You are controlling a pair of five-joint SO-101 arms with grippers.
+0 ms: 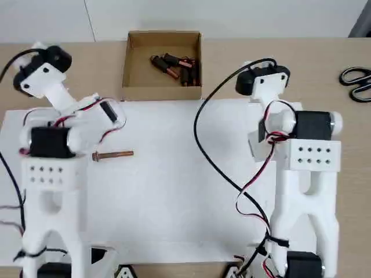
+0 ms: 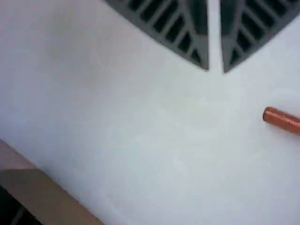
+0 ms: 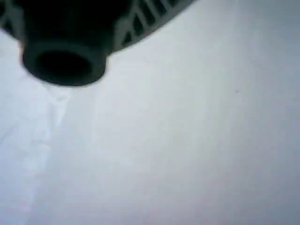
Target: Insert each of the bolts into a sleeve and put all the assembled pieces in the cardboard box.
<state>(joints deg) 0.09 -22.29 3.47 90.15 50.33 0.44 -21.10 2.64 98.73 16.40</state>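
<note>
A copper bolt (image 1: pixel 113 154) lies flat on the white mat (image 1: pixel 174 191), just right of the left arm; its end (image 2: pixel 281 119) appears in the left wrist view. My left gripper (image 2: pixel 216 68) hangs above the bare mat beside that end, shut with nothing held. My right gripper (image 3: pixel 70 26) is shut on a black sleeve (image 3: pixel 63 65), whose open end faces the mat a little above it. The cardboard box (image 1: pixel 133 87) stands at the back centre and holds several dark assembled pieces (image 1: pixel 177 66).
Scissors (image 1: pixel 356 82) lie on the wooden table at the far right. The right arm's black cable (image 1: pixel 203 145) loops over the mat's right half. Both arm bases stand at the front corners.
</note>
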